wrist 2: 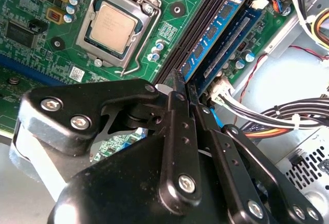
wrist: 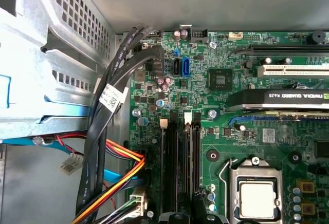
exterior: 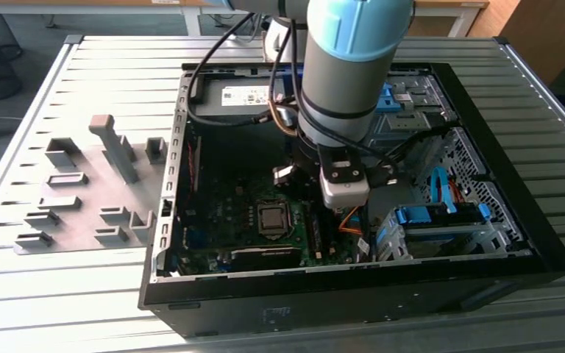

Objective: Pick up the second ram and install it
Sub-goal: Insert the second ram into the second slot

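Two blue memory sticks with black chips stand side by side in the black slots beside the processor [wrist 2: 112, 28]. The second ram [wrist 2: 213, 29] is the lighter blue stick, on the processor side. My gripper [wrist 2: 184, 85] has that stick between its black fingers [wrist 2: 175, 131]. Its tips are at the near end of that stick; I cannot tell whether they touch it. The exterior view has the gripper [exterior: 346, 202] low inside the open computer case [exterior: 518, 243], over the motherboard [exterior: 233, 220]. The slots [wrist: 180, 167] run lengthwise in the first wrist view.
Cable bundles [wrist 2: 288, 116] and a metal drive cage [wrist: 46, 70] crowd the side of the slots away from the processor. A graphics card [wrist: 277, 100] lies across the board. On the exterior view's left, a grey fixture plate [exterior: 76, 206] with a tall grey post [exterior: 115, 147] rests on the slatted table.
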